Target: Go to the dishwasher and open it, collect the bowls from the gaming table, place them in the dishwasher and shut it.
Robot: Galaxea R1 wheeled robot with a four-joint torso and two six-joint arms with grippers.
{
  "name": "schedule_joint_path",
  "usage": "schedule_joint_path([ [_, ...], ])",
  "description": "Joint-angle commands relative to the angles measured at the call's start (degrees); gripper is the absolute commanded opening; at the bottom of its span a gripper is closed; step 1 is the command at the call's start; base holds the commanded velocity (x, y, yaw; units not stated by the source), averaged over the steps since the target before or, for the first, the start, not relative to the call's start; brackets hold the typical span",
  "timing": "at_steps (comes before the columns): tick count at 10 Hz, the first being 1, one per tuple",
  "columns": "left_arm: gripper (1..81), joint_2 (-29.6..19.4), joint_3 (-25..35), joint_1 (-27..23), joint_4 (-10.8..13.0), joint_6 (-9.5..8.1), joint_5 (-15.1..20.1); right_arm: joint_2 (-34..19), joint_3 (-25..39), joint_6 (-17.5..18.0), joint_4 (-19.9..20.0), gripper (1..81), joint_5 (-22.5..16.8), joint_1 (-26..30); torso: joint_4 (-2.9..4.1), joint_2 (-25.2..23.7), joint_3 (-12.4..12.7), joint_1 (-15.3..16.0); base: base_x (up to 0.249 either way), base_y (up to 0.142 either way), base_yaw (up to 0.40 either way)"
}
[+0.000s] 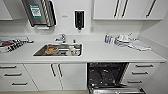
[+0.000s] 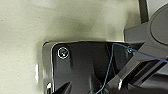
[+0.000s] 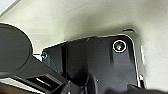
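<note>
Dishwasher [image 1: 110, 77] sits nearest, at the bottom right of the head view, under the white counter [image 1: 105, 53]. Its door [image 1: 117, 90] is dropped open toward the robot; the dark interior with a rack is exposed. The white drawers [image 1: 141, 73] with bar handles sit just to its right, the double cabinet doors [image 1: 56, 75] to its left, and more drawers [image 1: 12, 75] at far left.

Claw state: cannot tell for either one. Left wrist view gives the robot's dark plate over pale speckled floor [image 2: 37, 25], with a thin blue cable [image 2: 110, 67] crossing the plate. Right wrist view gives the same kind of plate over the same pale floor [image 3: 87, 17]. No fingertips can be made out in either view, so the gap between claw and dishwasher cannot be read; no dishwasher part appears in the wrist views.

Further back, on the counter: steel sink [image 1: 58, 50] set in left of centre, with some crockery inside, too blurred to identify. Faucet [image 1: 61, 38] behind it. Clutter of papers and small bottles [image 1: 125, 41] at the right rear of the counter. Something red and dark at the left edge of the counter, unclear.

On the wall: paper towel dispenser [image 1: 40, 11], black soap dispenser [image 1: 79, 18], upper cabinets [image 1: 125, 9] at right.
</note>
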Motion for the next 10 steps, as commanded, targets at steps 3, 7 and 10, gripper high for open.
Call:
schedule_joint_path([
  [3, 81.1, 5.9, -7.4, 1.6, 1.1, 0.2, 0.4, 1.6, -8.0, -0.3, -0.6, 81.1, 3.6, 0.2, 0.0, 9.6, 8.6, -6.2, 0.0, 0.0, 0.0],
  [7, 81.1, 12.3, -14.4, 3.0, 1.1, 0.12, 0.3, 4.3, -11.2, -0.4, -1.0, 81.1, 5.0, -0.6, 0.0, 17.7, 12.1, -11.6, 0.0, 0.0, 0.0],
  [10, 81.1, 15.7, -18.0, 3.1, 1.0, 0.11, 0.3, 7.0, -15.5, -0.3, -1.7, 81.1, 5.6, -2.1, 0.0, 23.9, 10.9, -15.7, 0.0, 0.0, 0.0],
])
